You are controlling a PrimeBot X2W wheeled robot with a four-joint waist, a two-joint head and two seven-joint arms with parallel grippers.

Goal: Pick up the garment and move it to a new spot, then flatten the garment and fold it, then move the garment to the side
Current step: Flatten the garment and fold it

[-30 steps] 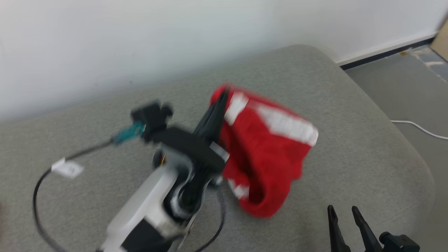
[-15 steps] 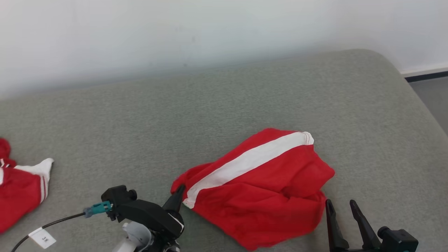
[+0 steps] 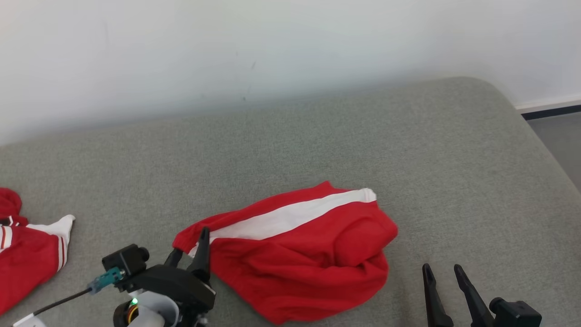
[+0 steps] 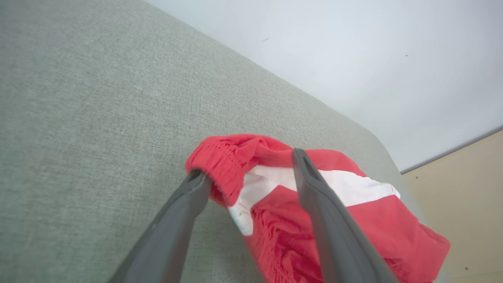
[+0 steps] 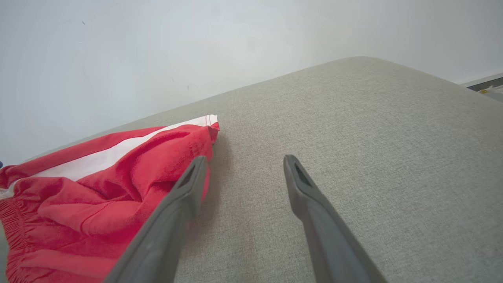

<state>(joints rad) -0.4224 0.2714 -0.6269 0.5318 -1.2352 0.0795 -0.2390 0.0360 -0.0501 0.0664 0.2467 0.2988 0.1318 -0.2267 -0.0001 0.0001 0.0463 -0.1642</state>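
- Garment point(image 3: 299, 254), red with a broad white stripe, is lying crumpled on the grey cushion point(image 3: 317, 145), near the middle of your head view and toward the cushion's near side.
- Its gathered elastic end is pointing toward your left gripper point(image 3: 189, 245), and the white stripe is running from there up and to the right, toward the wall point(image 3: 272, 45).
- Your left gripper is standing with its jaws spread wide and is gripping nothing. In the left wrist view the elastic corner is sitting between the two fingers, with one finger touching the gathered hem and the other showing in front of the white stripe.
- Your right gripper point(image 3: 442, 269) is sitting at the lower right of the head view, just beside the garment's right edge. Its jaws are also gaping wide, with bare cushion between them.
- In the right wrist view one of its fingers is running alongside the rumpled red fabric, and you cannot tell whether it is touching.
- Another red-and-white piece of clothing point(image 3: 27, 259) is lying at the cushion's far left, well apart from the garment.
- A dark cable with a teal plug point(image 3: 102, 278) is trailing from the left wrist.
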